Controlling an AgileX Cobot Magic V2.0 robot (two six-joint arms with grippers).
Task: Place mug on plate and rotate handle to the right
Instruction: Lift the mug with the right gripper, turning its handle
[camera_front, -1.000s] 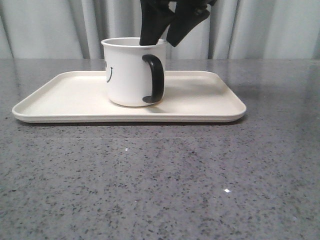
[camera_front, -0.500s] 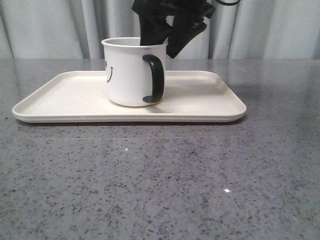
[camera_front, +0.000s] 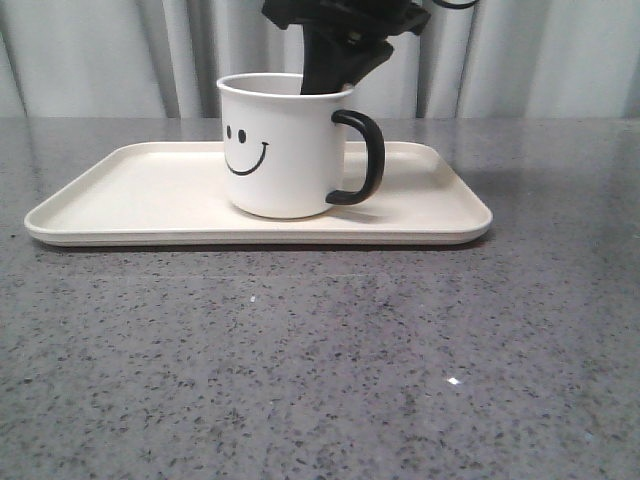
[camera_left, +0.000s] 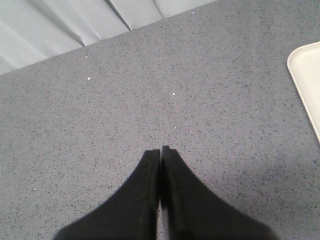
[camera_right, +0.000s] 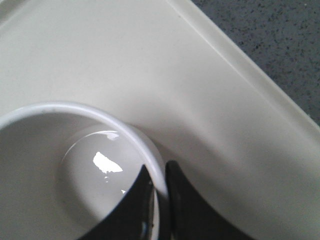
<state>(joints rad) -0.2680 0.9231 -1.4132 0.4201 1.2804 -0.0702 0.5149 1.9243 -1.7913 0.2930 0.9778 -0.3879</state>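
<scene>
The white enamel-style cylindrical mug (camera_front: 285, 145), printed with a black smiley face, stands upright on the large flat cream-white rectangular plate (camera_front: 120, 195) with rounded corners and a low raised rim; it sits slightly right of the plate's centre, well inside the rim on every visible side. The glossy black C-shaped handle (camera_front: 362, 157) projects to the right in the front view, and the smiley face points toward the camera; both parts of the task therefore appear to be met: mug on plate, handle to the right.

The right end effector (camera_right: 161, 197) descends onto the mug from above; its two black fingers (camera_right: 134, 207) are closed on the rim wall (camera_right: 145, 150), one inside the mug and one outside, so the grip is pinched on the mug. Judged from this, what remains is release and withdrawal: open the fingers, then lift straight up so the inner finger clears the rim without dragging the mug or disturbing the handle direction.

The left end effector (camera_left: 160, 152) hangs over the grey speckled stone-pattern bench (camera_left: 100, 110), well apart from the mug; its fingers are pressed together with nothing between them. Only a corner of the plate shows in that view.
</scene>
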